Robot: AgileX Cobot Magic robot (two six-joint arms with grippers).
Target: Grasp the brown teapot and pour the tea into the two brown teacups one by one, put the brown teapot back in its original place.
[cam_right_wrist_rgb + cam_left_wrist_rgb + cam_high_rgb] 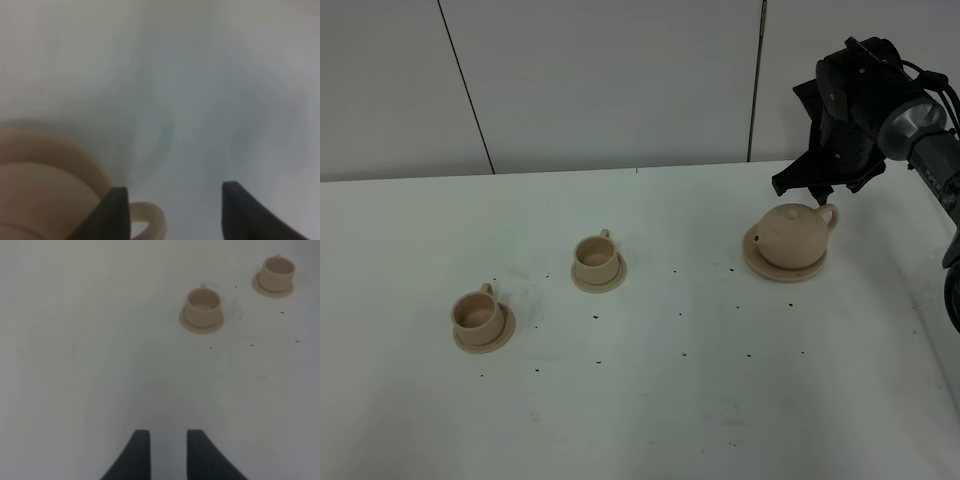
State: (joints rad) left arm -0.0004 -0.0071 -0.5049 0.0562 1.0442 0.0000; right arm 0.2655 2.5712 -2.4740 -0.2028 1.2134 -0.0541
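Hovering right gripper (175, 207), jaws wide, empty, above brown teapot (790, 236) at frame right; teapot on saucer (758, 262). Left teacup (478, 316), centre teacup (593, 256): seemingly unpoured. Grasp, pours, return outstanding.

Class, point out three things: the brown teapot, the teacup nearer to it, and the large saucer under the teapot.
brown teapot (792, 238): exterior high view, on its round body.
nearer teacup (591, 266): exterior high view, on its front wall.
large saucer (782, 276): exterior high view, on its front rim.
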